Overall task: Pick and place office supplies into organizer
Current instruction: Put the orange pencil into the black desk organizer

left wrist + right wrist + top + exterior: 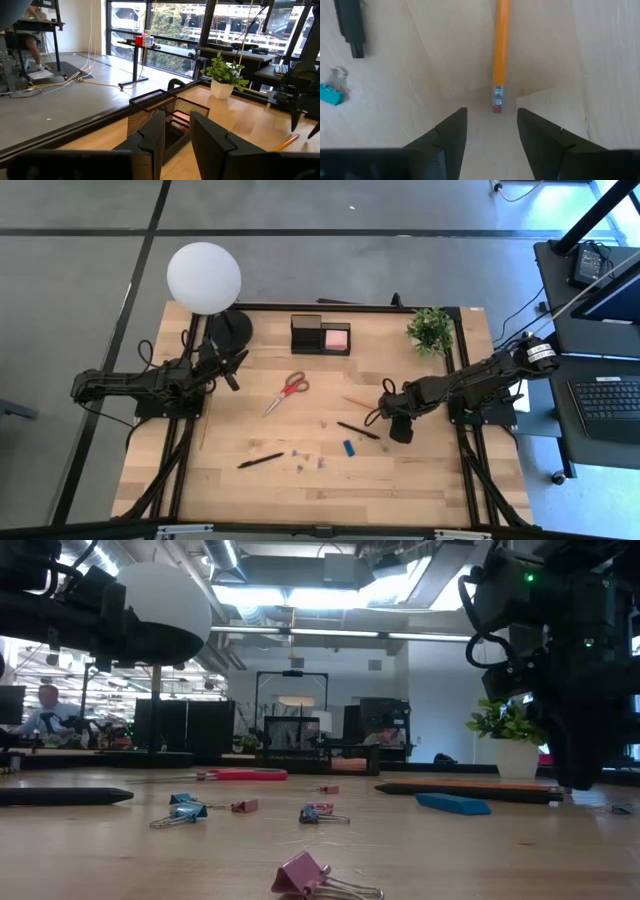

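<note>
My right gripper (491, 114) (388, 416) is open and points down at the table. Its fingertips stand on either side of the eraser end of the orange pencil (500, 45) (357, 402) without touching it. The pencil lies flat on the table. My left gripper (176, 131) (234, 370) is open in the air beside the lamp base and faces the black mesh organizer (162, 112) (320, 335). A pink sticky-note pad (337, 338) sits in the organizer. Red-handled scissors (288, 391), two black pens (358, 430) (260, 461), a blue block (349, 447) and small clips (300, 455) lie on the table.
A lamp with a white globe (204, 276) and round black base (230, 330) stands at the far left. A green potted plant (431, 330) is at the far right. A black pen (350, 22) and a blue clip (331, 93) lie near my right gripper. A pink clip (305, 875) lies near the front edge.
</note>
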